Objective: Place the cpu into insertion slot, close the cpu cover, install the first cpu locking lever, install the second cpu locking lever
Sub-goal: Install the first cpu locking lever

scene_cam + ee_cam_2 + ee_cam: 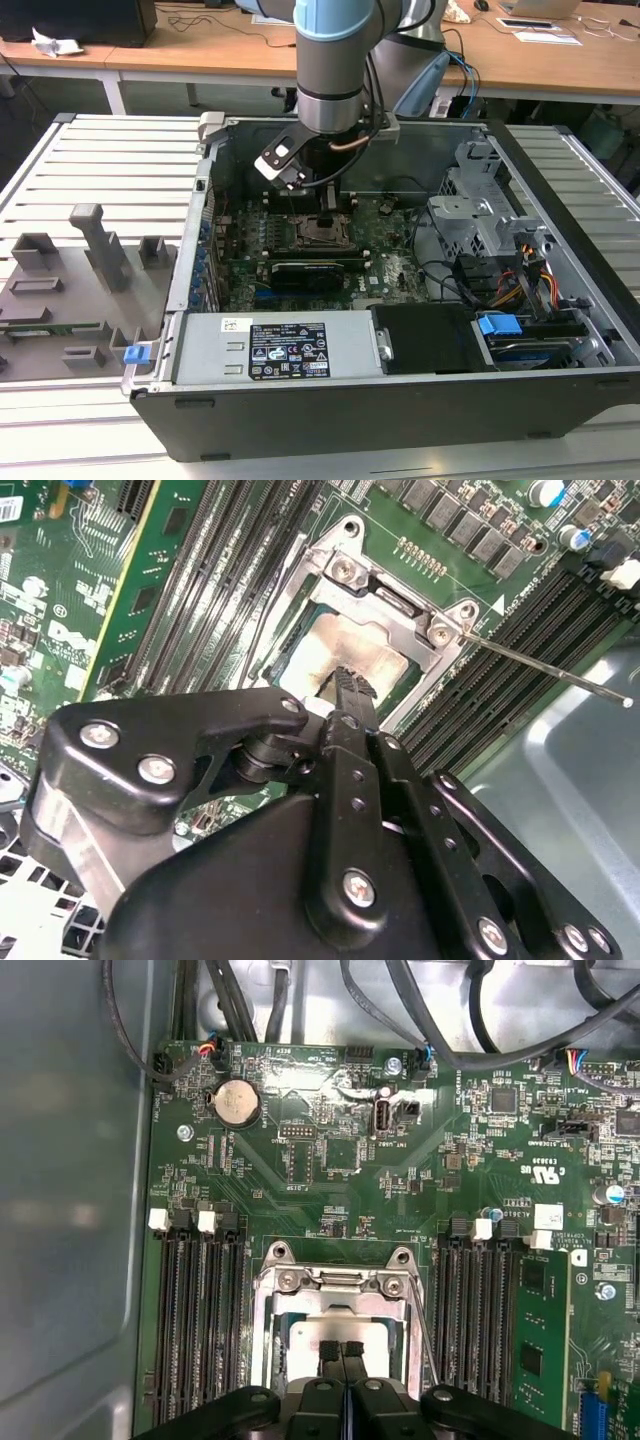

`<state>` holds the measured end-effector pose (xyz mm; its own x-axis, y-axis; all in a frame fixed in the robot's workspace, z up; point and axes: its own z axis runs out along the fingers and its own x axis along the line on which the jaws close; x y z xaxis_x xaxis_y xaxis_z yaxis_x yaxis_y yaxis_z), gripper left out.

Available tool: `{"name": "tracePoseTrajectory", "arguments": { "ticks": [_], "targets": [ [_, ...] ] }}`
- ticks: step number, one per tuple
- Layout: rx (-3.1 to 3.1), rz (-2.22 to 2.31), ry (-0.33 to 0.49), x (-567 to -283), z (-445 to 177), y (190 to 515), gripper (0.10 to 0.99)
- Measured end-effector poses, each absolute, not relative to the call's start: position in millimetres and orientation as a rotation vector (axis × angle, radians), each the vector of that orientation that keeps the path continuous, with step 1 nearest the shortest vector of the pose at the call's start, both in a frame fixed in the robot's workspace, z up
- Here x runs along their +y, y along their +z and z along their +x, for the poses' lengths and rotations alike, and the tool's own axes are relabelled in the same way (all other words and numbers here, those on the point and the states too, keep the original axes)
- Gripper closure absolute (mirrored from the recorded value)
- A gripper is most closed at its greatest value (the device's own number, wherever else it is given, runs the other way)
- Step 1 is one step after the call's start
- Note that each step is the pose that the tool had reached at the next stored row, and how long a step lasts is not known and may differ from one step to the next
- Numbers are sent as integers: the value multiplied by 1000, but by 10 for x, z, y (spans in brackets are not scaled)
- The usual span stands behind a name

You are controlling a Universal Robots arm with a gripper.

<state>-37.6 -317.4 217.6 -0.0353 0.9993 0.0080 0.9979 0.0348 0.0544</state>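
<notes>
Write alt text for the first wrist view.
The gripper, fingertips together, points at the cpu sitting in its socket, framed by the cpu cover. Green motherboard with a round coin battery lies beyond.

On mobo (300, 1175), mid-board: cpu (300, 1335) lies w/in cpu cover (340, 1303) window; RAM slots (200, 1320) flank it both sides; pincer (341, 1348) directly over cpu.

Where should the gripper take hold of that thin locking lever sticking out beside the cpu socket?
Probably near its free end, coming down from above. The locking lever is a thin straight rod anchored at the cpu socket corner and reaching out over the memory slots, so its outer stretch looks clear on both sides. Close across the rod.
</notes>
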Motion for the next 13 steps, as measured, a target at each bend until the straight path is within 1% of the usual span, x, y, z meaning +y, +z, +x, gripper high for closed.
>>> {"name": "tracePoseTrajectory", "arguments": {
  "ticks": [13],
  "targets": [
    [2236, 2159, 70, -3174, -376, 2209, 980]
  ]
}}
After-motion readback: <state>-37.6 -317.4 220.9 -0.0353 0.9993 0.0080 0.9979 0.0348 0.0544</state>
